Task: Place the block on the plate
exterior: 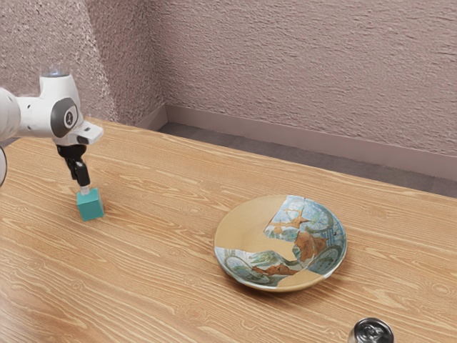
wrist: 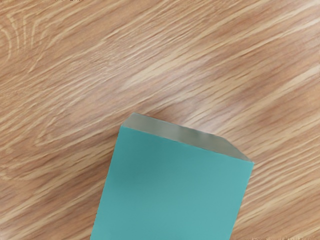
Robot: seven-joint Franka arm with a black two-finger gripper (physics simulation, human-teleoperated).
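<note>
Hand (exterior: 85,189) over teal blk (exterior: 91,206), well apart from plate (exterior: 280,243) & can (exterior: 371,331).

Plate (exterior: 246,225) between block (exterior: 90,206) and can (exterior: 372,332)

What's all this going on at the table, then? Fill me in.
I'm a robot arm working on a teal block, with my gripper right down at the block's top; whether I have hold of it yet, I cannot tell. The block is meant for the patterned plate, but it is still well off to the exterior view's left of it. A can stands near the exterior view's lower edge.
</note>
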